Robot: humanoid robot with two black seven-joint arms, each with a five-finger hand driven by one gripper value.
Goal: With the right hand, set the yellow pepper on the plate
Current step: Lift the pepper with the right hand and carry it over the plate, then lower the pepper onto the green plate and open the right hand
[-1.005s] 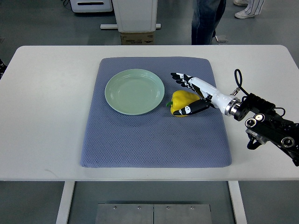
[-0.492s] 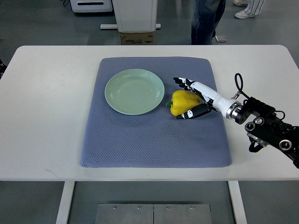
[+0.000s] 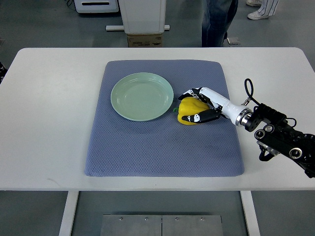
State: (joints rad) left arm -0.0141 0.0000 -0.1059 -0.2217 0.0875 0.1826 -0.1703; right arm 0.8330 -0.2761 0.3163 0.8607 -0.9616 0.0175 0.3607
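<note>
A yellow pepper (image 3: 187, 110) with a green stem lies on the blue-grey mat (image 3: 162, 147), just right of the pale green plate (image 3: 142, 96). My right hand (image 3: 194, 104) reaches in from the right edge and wraps the pepper. Its fingers curl over the far side and its thumb presses the near side. The pepper still rests on the mat, and its stem end almost touches the plate rim. The plate holds nothing. The left arm is out of view.
The mat lies on a white table (image 3: 49, 123). A person's legs (image 3: 216, 22) stand beyond the far edge, beside a white pedestal (image 3: 142, 17) and a cardboard box.
My right hand's fingers have curled down from spread to closed around the pepper. The hand and pepper have shifted slightly left toward the plate.
</note>
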